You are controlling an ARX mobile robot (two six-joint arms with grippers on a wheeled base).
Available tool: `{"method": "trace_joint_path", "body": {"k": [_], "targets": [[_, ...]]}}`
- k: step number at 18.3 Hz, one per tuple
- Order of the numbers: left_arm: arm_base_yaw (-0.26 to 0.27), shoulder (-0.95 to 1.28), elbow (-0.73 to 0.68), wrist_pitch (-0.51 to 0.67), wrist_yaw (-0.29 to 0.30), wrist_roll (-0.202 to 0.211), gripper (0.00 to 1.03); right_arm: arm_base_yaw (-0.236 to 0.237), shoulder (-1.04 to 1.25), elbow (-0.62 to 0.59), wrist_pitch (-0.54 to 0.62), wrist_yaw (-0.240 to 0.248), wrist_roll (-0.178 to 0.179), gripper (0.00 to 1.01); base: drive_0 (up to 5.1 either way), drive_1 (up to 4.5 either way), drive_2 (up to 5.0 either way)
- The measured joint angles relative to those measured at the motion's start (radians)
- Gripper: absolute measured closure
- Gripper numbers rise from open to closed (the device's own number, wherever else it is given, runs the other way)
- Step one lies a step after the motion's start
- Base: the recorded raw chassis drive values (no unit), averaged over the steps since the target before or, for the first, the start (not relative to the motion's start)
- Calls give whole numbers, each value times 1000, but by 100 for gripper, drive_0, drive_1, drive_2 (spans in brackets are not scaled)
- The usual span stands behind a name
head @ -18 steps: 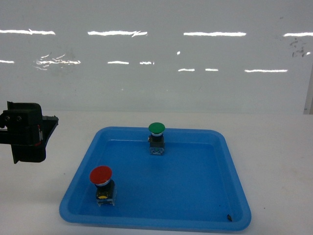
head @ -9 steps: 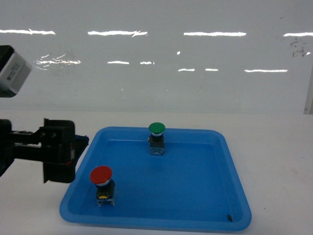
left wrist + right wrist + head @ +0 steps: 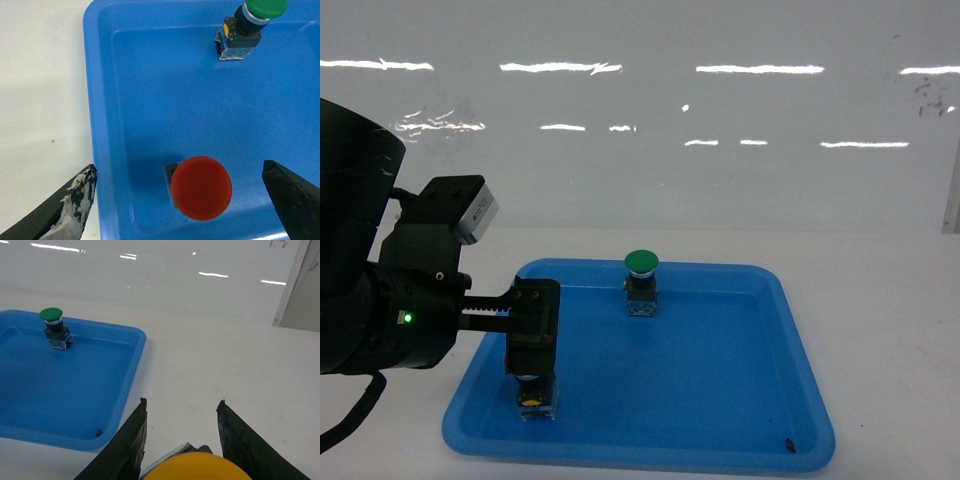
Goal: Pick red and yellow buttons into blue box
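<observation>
here the red button is found standing upright near the front-left corner of the shallow blue tray, its round cap topmost and its switch block beneath. it is judged to be light, rigid and hard. the smooth domed cap would likely be slippery under the pads, so a hold lower down, across the flat sides of the switch block or just under the cap's overhang, is thought to be safer. being top-heavy on a slick tray floor, it could be tipped or pushed aside if one finger is met first.

the left gripper is held wide apart above the red button, one finger out over the white table beyond the tray's left rim and the other over the tray floor. that raised left rim is seen as the main obstacle, since the outer finger could be caught on it in a descent.

a yellow button is seen between the fingers of the right gripper; whether it is actually clamped cannot be told. the green button stands near the tray's back edge, well apart, and is not in the way. the blue box is not in view, and a small dark speck lies near the front-right corner.
</observation>
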Motion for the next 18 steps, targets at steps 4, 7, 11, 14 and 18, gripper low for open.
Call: {"method": "trace_joint_path", "body": {"k": [4,7,11,14,18], "targets": [[-2,53,29,-5,28,-7,5,0,0,0,0,0,0,63,0,0,0],[-45,98,51,-11,50,-24,5,0,0,0,0,0,0,63,0,0,0],[-49,156,48,57,64,-24,5,0,0,0,0,0,0,63,0,0,0],[2,216,15,116,59,-15,5,0,0,0,0,0,0,64,0,0,0],[43,250,13,184,106,-2,5,0,0,0,0,0,0,64,0,0,0]]}}
